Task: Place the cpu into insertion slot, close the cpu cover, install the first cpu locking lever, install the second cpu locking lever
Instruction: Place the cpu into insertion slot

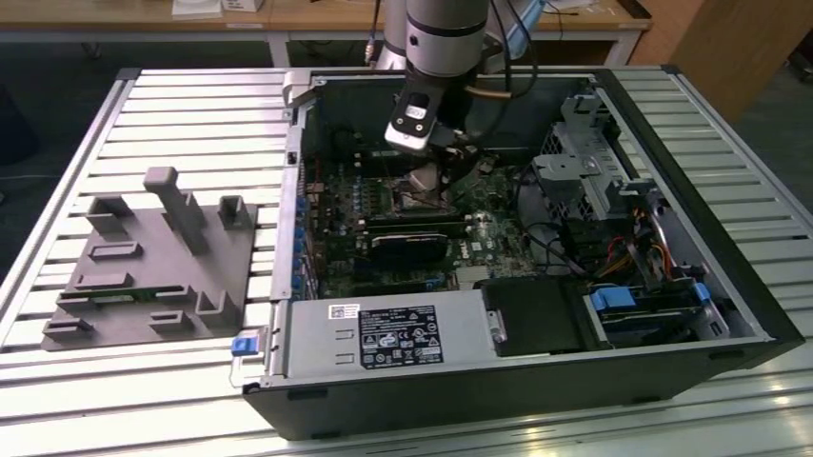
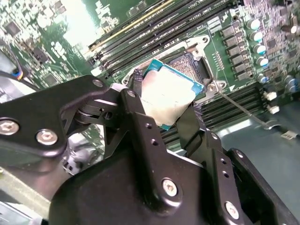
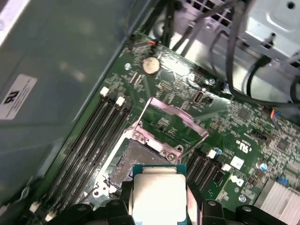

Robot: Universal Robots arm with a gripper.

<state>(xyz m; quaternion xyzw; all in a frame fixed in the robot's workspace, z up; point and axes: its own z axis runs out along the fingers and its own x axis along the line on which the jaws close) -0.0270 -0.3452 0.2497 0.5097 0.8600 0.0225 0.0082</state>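
Observation:
My gripper (image 1: 429, 162) reaches down into the open computer case and is shut on the cpu (image 2: 168, 96), a pale grey square chip held by its edges between the two black fingers (image 2: 136, 98). The cpu (image 3: 159, 192) hangs tilted just above the insertion slot (image 3: 133, 161), partly overlapping one side of it in both wrist views. The slot (image 2: 193, 63) has a silvery rim and a dark centre, and its inside is bare. The cpu cover (image 3: 173, 123) stands raised beside the slot. A thin metal lever (image 2: 241, 108) sticks out from the slot's side.
Rows of black memory slots (image 3: 96, 136) run alongside the socket. A long black card (image 1: 406, 246) lies across the board below it. The white-labelled power supply box (image 1: 394, 338), a drive cage (image 1: 584, 181) and cables (image 3: 234, 47) crowd the case. A grey fixture (image 1: 152, 257) sits outside.

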